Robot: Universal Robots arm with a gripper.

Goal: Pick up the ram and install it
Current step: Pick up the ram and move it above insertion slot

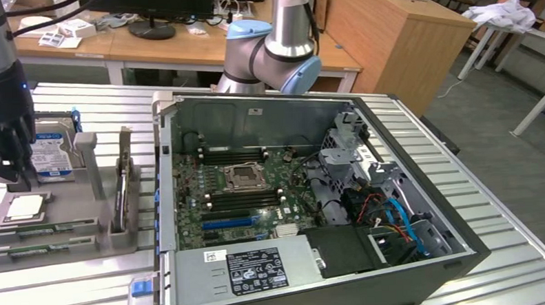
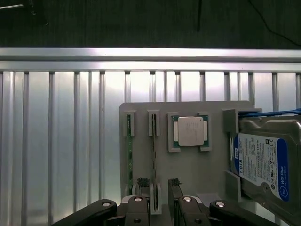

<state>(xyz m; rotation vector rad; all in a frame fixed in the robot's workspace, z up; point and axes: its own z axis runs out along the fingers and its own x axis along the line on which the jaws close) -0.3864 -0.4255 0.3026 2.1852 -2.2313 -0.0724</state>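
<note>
Two ram sticks stand on edge in slots of a grey holder tray (image 2: 188,169). In the wrist view they are thin green strips, one (image 2: 129,153) farther out and one (image 2: 153,153) running in between my fingers. My gripper (image 2: 159,182) hangs above the tray, open, its two dark toothed fingertips (image 2: 142,181) on either side of the nearer stick's end, not closed on it. In the exterior view the sticks (image 1: 47,230) lie low in the tray (image 1: 69,234), under the dark gripper (image 1: 1,147) at the exterior view's left.
On the tray sit a silver CPU (image 2: 190,131) and a blue-labelled hard drive (image 2: 261,162). An open computer case (image 1: 302,192) with its motherboard, black memory slots and blue expansion slot (image 1: 229,222) lies at the middle of the ribbed metal table (image 1: 495,205).
</note>
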